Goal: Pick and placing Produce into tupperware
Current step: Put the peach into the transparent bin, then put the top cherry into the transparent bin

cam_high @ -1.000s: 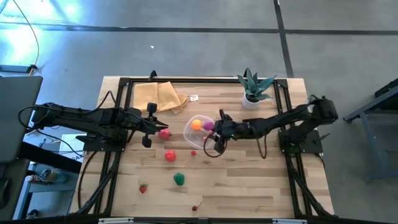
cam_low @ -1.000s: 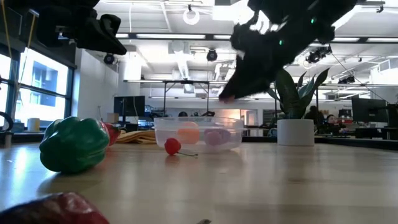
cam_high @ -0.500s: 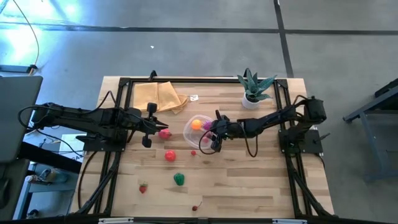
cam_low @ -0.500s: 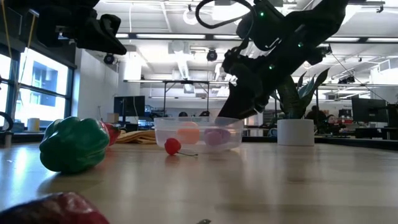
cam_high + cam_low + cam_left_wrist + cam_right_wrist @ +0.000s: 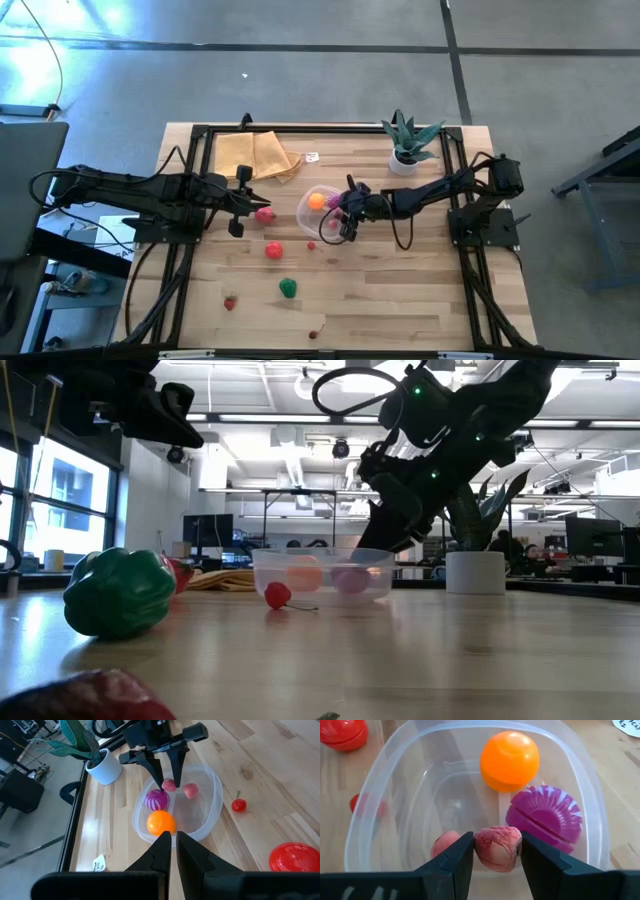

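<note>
The tupperware, a round clear container, stands mid-table. In it lie an orange ball, a purple ribbed piece and a small pink piece. My right gripper reaches over the container's right rim, shut on a pink wrinkled produce piece. My left gripper hangs shut above the table, left of the container, with nothing in it. A red produce piece lies on the wood below it. My right gripper pinches the pink produce piece by its two opposite sides between its two fingers. The fingers slant down from the table's right side. The piece hangs over the container's inside at about rim height, next to the purple piece.
On the bare wood lie a cherry, a red piece, a green pepper, a strawberry and another cherry. A folded yellow cloth lies at the far left. A potted plant stands at the far right.
My right gripper has gone down and toward the table's left, carrying the pink piece from above the container's right side to its rim. It has stayed shut on the piece.
</note>
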Robot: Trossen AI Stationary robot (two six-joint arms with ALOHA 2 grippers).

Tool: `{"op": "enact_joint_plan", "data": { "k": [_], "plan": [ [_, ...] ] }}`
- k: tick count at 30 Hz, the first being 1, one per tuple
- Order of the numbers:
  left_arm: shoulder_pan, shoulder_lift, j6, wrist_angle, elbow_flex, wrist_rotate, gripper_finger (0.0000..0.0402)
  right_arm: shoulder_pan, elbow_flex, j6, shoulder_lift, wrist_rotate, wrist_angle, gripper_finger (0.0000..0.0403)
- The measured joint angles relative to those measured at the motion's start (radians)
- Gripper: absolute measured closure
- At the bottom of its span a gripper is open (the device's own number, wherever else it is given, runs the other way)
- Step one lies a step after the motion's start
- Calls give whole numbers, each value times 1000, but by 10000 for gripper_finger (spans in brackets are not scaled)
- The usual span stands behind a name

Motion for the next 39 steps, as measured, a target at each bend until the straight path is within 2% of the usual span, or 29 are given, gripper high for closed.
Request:
{"op": "enact_joint_plan", "data": {
  "k": [5,14,19,25,29,31,35,39],
  "plan": [
    [0,0,0,0,0,0,383,1,0,-1,0,0,0,253],
    [0,0,0,0,0,0,383,1,0,-7,0,1,6,198],
    [0,0,0,0,0,0,383,8,0,-41,-22,-2,55,183],
    [0,0,0,1,0,0,383,75,0,-98,-129,-41,135,183],
    [0,0,0,0,0,0,383,164,2,-80,-143,-41,192,182],
    [0,0,0,0,0,0,383,227,2,-57,-119,-5,235,183],
    [0,0,0,0,0,0,383,355,0,-45,-10,192,292,183],
    [0,0,0,0,0,0,383,417,1,-37,124,337,450,183]
  ]
}}
